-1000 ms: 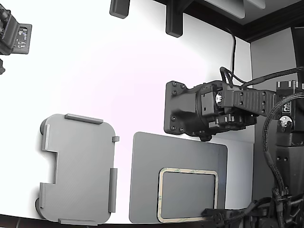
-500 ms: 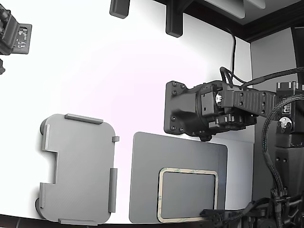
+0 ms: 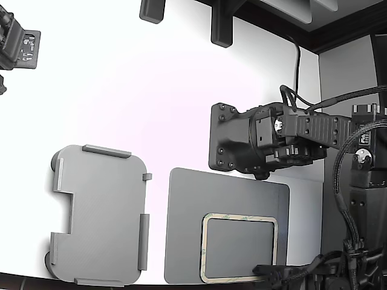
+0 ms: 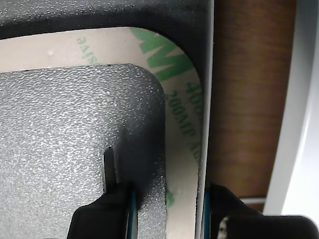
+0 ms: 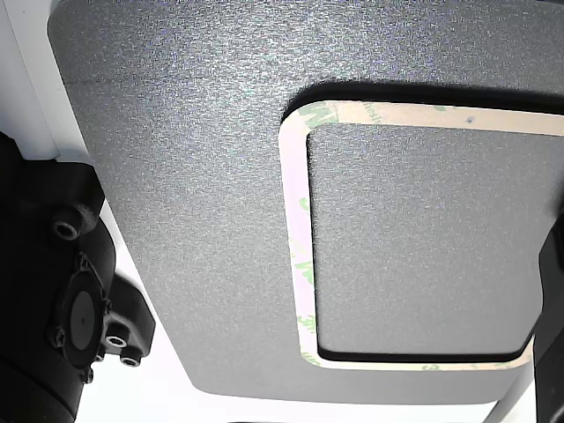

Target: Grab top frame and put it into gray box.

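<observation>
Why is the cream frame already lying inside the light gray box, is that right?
Not right. In the exterior view the frame lies on the dark gray mat, not in the light gray box, which sits apart at that view's left. The tool straddles the frame's edge.

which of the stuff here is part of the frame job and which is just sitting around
Part of the job:
- top frame
- gray box
- gripper, its fingers either side of the frame's edge

Just there:
- dark gray mat under the frame
- second arm above the mat
- white table
</observation>
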You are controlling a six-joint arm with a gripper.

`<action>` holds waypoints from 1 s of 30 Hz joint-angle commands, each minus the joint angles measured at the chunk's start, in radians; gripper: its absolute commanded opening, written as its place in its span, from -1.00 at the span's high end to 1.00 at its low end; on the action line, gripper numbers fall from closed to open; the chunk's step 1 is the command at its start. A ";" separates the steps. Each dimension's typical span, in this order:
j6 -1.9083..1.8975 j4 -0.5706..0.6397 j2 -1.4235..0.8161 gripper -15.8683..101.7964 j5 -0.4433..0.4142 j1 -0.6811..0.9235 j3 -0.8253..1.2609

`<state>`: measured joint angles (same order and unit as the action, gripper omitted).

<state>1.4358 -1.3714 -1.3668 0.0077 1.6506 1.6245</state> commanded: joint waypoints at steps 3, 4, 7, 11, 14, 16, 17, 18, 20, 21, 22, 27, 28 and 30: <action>0.000 0.009 -0.018 -0.15 -0.003 -0.012 -0.020; 0.002 0.009 -0.018 -0.15 -0.003 -0.012 -0.021; 0.005 0.017 -0.018 -0.08 0.002 -0.012 -0.018; 0.014 0.040 -0.020 0.07 0.005 -0.012 -0.005; 0.020 0.052 -0.025 0.25 0.009 -0.012 -0.002; 0.020 0.074 -0.032 0.54 0.011 -0.012 0.012; 0.017 0.094 -0.040 0.77 0.011 -0.012 0.023; 0.017 0.101 -0.041 0.89 0.011 -0.012 0.026; 0.015 0.103 -0.043 0.91 0.011 -0.012 0.026; 0.012 0.103 -0.043 0.91 0.008 -0.011 0.023; 0.011 0.097 -0.043 0.91 0.006 -0.011 0.015; -0.020 0.012 -0.040 0.91 -0.006 -0.015 -0.078; -0.038 -0.017 -0.040 0.91 -0.012 -0.017 -0.110; -0.091 -0.054 -0.043 0.91 -0.038 -0.017 -0.164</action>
<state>1.3837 -1.3898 -1.3867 -0.0123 1.6506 1.5417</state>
